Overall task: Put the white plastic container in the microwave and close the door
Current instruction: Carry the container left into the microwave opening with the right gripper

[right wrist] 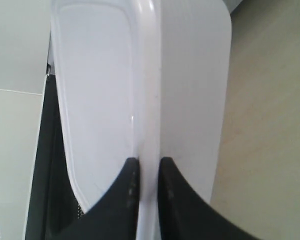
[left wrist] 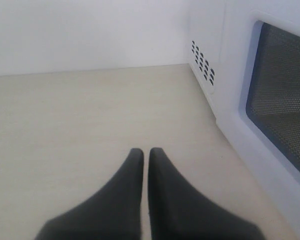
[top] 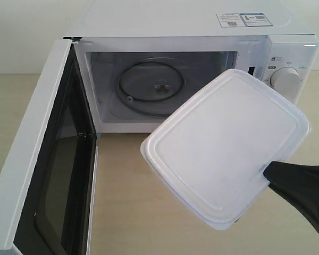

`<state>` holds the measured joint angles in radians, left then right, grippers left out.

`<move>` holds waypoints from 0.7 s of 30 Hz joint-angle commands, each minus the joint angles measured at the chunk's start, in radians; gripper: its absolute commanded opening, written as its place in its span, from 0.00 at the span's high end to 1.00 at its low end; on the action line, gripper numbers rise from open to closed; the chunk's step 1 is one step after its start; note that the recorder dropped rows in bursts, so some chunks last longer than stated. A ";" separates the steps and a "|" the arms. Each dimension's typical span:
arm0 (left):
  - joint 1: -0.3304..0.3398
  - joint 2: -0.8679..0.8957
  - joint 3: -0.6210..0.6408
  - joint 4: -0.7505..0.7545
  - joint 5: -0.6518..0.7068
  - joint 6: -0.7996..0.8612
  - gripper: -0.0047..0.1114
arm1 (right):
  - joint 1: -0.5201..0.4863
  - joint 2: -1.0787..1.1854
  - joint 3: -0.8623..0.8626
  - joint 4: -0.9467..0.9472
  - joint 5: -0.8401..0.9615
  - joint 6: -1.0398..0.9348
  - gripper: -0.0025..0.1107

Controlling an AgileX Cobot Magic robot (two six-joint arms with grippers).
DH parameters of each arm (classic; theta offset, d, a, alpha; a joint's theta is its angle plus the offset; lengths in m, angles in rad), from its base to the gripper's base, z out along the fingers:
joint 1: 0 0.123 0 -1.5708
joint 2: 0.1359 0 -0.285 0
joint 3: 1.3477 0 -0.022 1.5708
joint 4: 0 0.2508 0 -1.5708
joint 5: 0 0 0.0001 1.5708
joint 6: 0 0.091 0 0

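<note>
The white plastic container (top: 223, 146) hangs tilted in the air in front of the microwave (top: 196, 32), to the right of its open cavity. My right gripper (top: 268, 178) is shut on the container's near rim (right wrist: 146, 100), one finger on each face. The door (top: 40, 159) stands swung wide open at the left, dark window facing inward. The glass turntable (top: 151, 82) lies bare inside. My left gripper (left wrist: 145, 152) is shut on nothing, low over the tabletop beside the microwave's vented side (left wrist: 205, 60).
A round white dial (top: 286, 79) sits on the microwave's control panel, partly behind the container. The pale wooden tabletop (top: 127, 202) stretches in front of the cavity. The door's window (left wrist: 285, 100) shows beside my left gripper.
</note>
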<state>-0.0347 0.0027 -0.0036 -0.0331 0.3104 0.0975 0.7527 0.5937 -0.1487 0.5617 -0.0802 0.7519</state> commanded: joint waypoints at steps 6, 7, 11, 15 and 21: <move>0.004 -0.003 0.004 0.000 -0.004 0.007 0.92 | 0.037 0.164 -0.003 -0.074 -0.129 0.096 0.98; 0.004 -0.003 0.004 0.000 -0.004 0.007 0.92 | 0.037 0.178 -0.003 -0.076 -0.143 0.109 0.98; 0.004 -0.003 0.004 0.000 -0.004 0.007 0.92 | 0.037 0.229 -0.003 -0.277 -0.243 0.321 0.98; 0.004 -0.003 0.004 0.000 -0.004 0.007 0.92 | 0.037 0.312 -0.003 -0.375 -0.329 0.463 0.98; 0.004 -0.003 0.004 0.000 -0.004 0.007 0.92 | 0.037 0.491 -0.027 -0.366 -0.442 0.495 0.98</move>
<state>-0.0347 0.0027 -0.0036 -0.0331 0.3104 0.0975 0.7875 1.0368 -0.1525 0.2050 -0.4689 1.2394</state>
